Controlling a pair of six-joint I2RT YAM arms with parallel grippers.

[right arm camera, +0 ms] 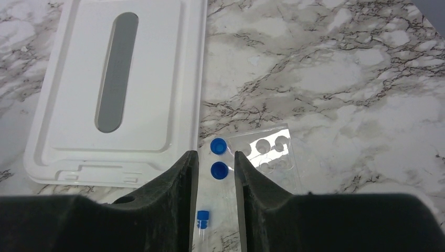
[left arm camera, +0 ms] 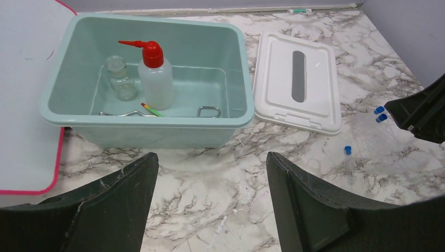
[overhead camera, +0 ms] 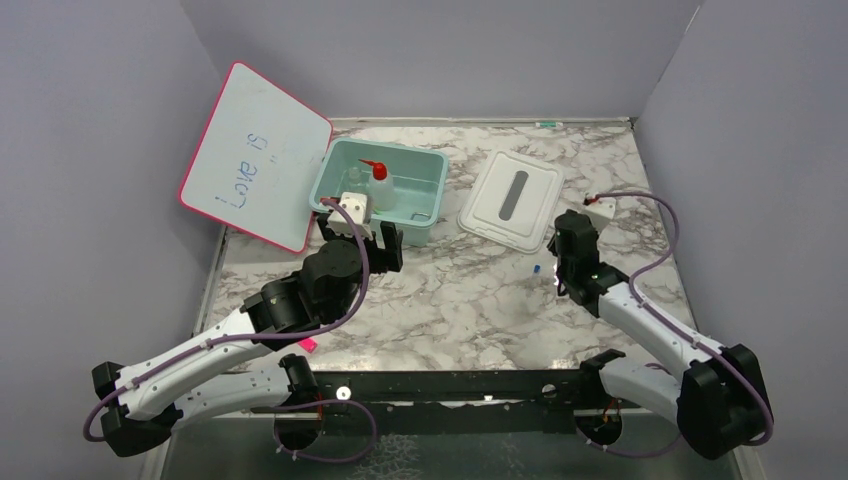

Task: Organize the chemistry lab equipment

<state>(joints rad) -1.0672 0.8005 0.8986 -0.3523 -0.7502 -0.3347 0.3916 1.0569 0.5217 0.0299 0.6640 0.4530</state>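
From above, a green tub (overhead camera: 435, 190) is seen at the upper middle of the frame. The squeeze bottle (overhead camera: 378, 180) is stood up inside it. A white lid (overhead camera: 512, 197) is laid flat just right of the tub. The left gripper (overhead camera: 358, 237) is held at the tub's near wall. The right gripper (overhead camera: 575, 232) is held just right of the lid's near end.

In the left wrist view, the left gripper's fingers (left arm camera: 120, 205) are spread wide, and nothing is held between them. Inside the tub, the squeeze bottle, the metal tongs (left arm camera: 123, 113) and the thin green stick (left arm camera: 151, 109) are seen close together.

In the right wrist view, the right gripper is opened a little. Blue-capped vials (right arm camera: 219, 170) are seen in the gap at the lower middle, and neither finger touches them. A clear holder (right arm camera: 267, 152) with round holes is seen just right of them.
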